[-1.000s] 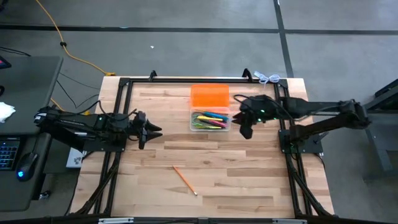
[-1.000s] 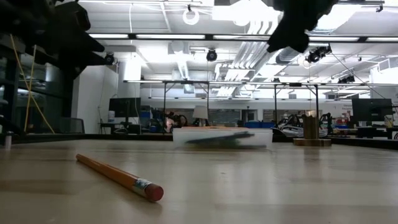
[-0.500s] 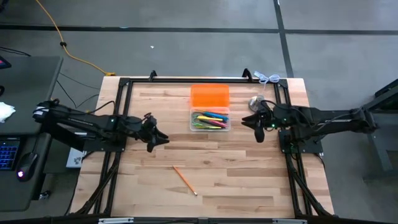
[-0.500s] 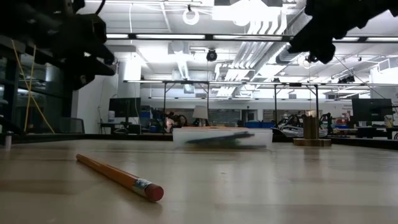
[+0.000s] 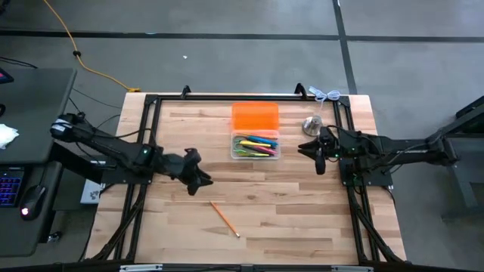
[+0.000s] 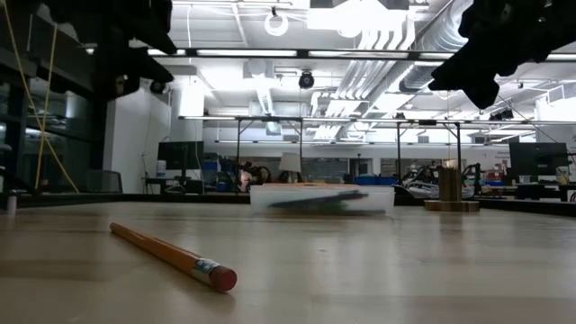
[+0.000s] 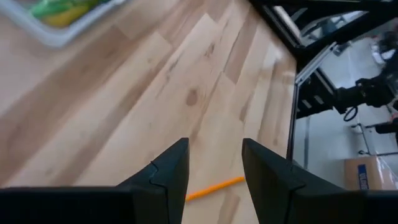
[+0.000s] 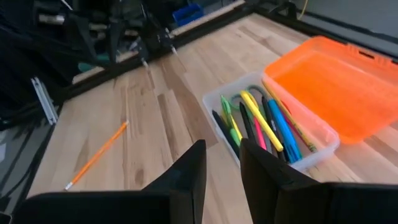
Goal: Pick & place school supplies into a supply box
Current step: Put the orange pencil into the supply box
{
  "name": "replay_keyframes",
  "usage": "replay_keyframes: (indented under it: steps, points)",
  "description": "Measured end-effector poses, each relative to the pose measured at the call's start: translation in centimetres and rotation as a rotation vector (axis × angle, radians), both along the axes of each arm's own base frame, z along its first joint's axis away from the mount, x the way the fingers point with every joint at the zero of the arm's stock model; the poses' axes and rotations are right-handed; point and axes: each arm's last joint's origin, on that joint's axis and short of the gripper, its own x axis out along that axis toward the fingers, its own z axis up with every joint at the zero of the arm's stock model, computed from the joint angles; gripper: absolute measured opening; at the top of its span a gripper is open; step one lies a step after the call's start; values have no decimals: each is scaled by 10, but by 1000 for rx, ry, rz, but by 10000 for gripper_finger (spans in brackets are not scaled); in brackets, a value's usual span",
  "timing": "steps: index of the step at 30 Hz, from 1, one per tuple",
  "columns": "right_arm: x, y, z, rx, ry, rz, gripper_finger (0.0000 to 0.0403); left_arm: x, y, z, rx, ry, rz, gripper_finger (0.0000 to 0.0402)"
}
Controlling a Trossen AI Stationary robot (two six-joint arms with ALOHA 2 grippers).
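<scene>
Under me lies a pale wooden table (image 5: 287, 211) edged by a black metal frame (image 5: 227, 97). A small silver bell-shaped object (image 5: 311, 125) stands near its right edge. A yellow cable (image 5: 76, 53) runs across the grey floor (image 5: 227, 19). Beside the table, a keyboard (image 5: 9, 187) and mouse (image 5: 29, 209) sit on a dark desk.

I worked in a large robotics lab or workshop. Beyond my left claw (image 6: 135, 54) stretched an open hall with fluorescent lights (image 6: 360, 18), exposed ceiling ducts (image 6: 423, 72), metal-framed benches (image 6: 342, 144) and monitors (image 6: 531, 157); below lay a concrete floor (image 5: 227, 60).
</scene>
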Motion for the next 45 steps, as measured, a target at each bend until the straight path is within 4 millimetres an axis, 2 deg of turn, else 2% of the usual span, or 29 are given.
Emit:
replay_keyframes:
  steps: [8, 14, 21, 28, 36, 45]
  points:
    - [-4, 0, -5, -19, -9, -11, 74, 1, -36, 8, -95, 47, 119, 179]
    - [-4, 0, -6, -68, 9, 7, 74, 1, -64, 1, -200, 81, 208, 179]
    - [-7, 0, -9, -76, 47, 20, 74, 18, -94, 2, -252, 92, 254, 179]
    - [-16, 1, -8, -103, 46, 63, 74, 39, -109, 1, -246, 107, 272, 179]
    - [-39, 3, -3, -101, -18, 113, 74, 48, -116, -10, -287, 192, 358, 179]
    - [-60, 4, 0, -96, -107, 111, 74, 61, -127, -8, -369, 235, 437, 179]
